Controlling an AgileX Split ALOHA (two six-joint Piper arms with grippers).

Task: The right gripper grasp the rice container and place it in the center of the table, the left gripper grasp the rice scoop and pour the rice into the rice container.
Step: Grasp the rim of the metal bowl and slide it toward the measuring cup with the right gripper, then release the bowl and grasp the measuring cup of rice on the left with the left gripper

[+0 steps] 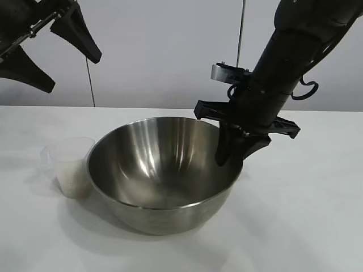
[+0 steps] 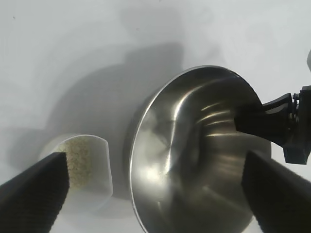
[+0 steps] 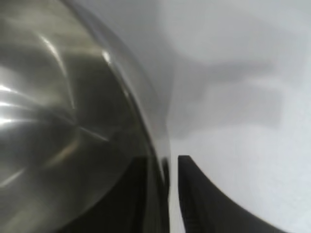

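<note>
Nearest the camera in the exterior view, the large round shiny stainless-steel rice container (image 1: pixel 161 175) sits low and central on the plain white tabletop (image 1: pixel 306 215), so the placing step looks all but done. Just beside it at lower left, close enough that contact cannot be ruled out, stands the small translucent clear plastic rice scoop (image 1: pixel 69 165), upright, with a pale heap of white uncooked rice (image 2: pixel 80 160) in its bottom. At the container's right rim, the black right end effector (image 1: pixel 231 154) points steeply down and straddles the thin wall, one broad finger inside, one outside; the right wrist view shows a slim gap between the outer finger and the steel, so the fingers appear parted and the grip slackened rather than clamped. My reading is that the release is in hand. Farther back, in the upper left of the frame, the black left end effector (image 1: pixel 50 52) hangs high with its fingers spread wide and nothing between them. The next move calls for the right arm to lift clear without nudging the rim, then for the left to descend onto the scoop's narrow wall, close gently and keep it level.
</note>
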